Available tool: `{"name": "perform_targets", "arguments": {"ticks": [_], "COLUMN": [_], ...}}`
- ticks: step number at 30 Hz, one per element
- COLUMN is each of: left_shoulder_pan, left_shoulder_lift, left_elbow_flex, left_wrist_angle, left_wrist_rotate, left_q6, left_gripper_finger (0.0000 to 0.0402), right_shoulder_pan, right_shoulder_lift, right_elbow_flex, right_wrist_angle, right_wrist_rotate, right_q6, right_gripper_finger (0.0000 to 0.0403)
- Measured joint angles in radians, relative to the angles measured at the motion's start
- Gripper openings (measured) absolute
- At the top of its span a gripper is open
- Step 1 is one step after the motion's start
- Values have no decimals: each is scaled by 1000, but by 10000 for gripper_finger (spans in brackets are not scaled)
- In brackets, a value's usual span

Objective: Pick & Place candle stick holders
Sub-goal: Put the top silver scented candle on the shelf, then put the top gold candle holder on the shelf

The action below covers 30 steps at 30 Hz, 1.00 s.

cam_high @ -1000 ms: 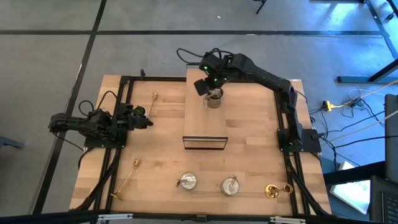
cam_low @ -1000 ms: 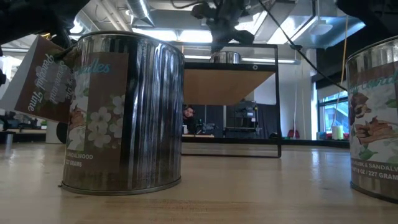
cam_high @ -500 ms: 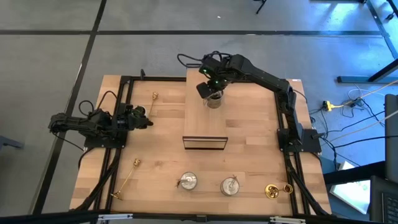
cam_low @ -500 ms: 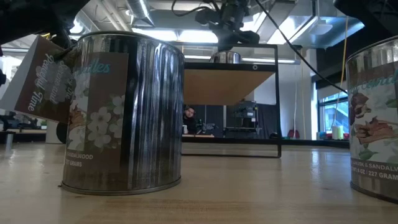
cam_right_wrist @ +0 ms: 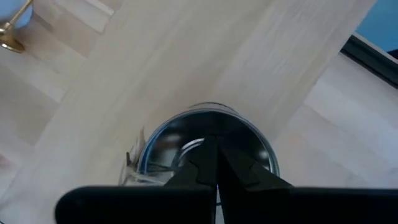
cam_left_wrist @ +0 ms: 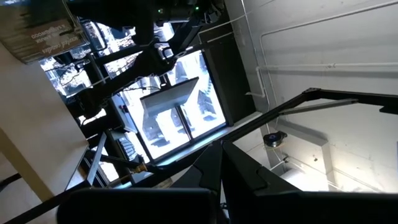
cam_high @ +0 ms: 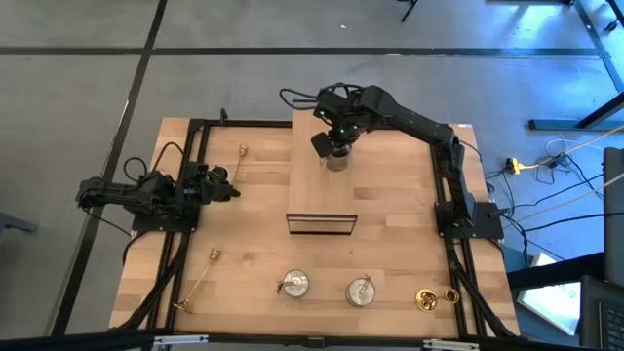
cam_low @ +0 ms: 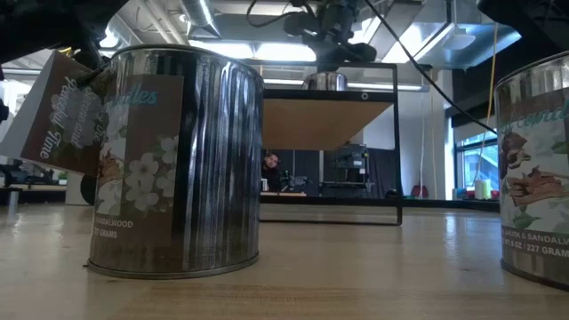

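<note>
Colours and patterns as I see them from my remote station

My table is pale blond wood in butcher-block strips, framed in black rails; the raised shelf at its middle is lighter wood with a black metal frame. Both arms are dark, mine on the right showing small green lights. The silver tin on the shelf is shiny, like the two silver tins by the near edge, whose labels show white blossoms on brown-grey. The slim candlesticks and the holder at the near right corner are gold. The floor is grey with dark lines.
</note>
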Motion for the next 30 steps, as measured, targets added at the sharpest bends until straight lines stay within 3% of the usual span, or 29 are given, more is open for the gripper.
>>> {"name": "perform_targets", "arguments": {"ticks": [19, 30], "left_shoulder_pan": [0, -1], "left_shoulder_lift": [0, 0], "left_elbow_flex": [0, 0], "left_wrist_angle": [0, -1], "left_wrist_rotate": [12, 23], "left_q6": [-21, -17], "left_gripper_finger": [2, 2], "right_shoulder_pan": [25, 62], "right_shoulder_lift": [-23, -238], "right_elbow_flex": [11, 19], "right_wrist_angle": [0, 99], "right_wrist_rotate": [-55, -138], "right_q6": [-40, -87], "right_gripper_finger": [0, 0]}}
